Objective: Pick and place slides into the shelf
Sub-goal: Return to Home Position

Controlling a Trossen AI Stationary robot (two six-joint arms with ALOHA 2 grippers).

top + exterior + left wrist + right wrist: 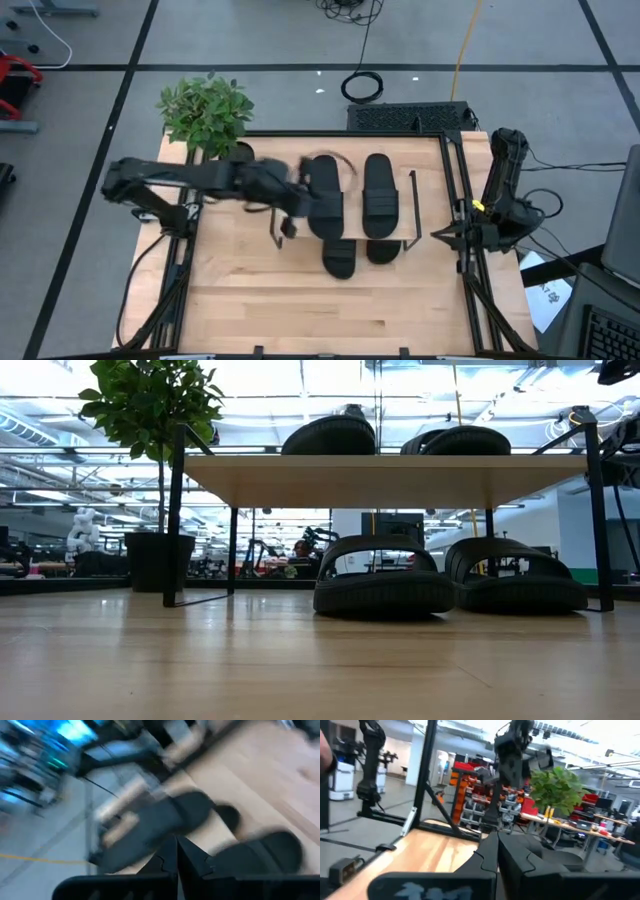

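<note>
The shelf (352,228) stands mid-table, a light-wood board (385,480) on black side frames. Two black slides (325,195) (380,188) lie on its board, showing in the low view as two humps (330,435) (460,440). Two more slides (385,585) (515,582) rest on the table under the board, their ends (338,260) sticking out toward the near edge. My left gripper (300,190) is over the left top slide, shut with nothing between its fingers (177,855). My right gripper (438,235) waits shut (497,852) at the table's right edge.
A potted plant (207,112) stands at the table's far left corner, close behind my left arm. Black frame rails (455,200) run along the table's sides. Bare wood (330,310) lies between the shelf and the near edge.
</note>
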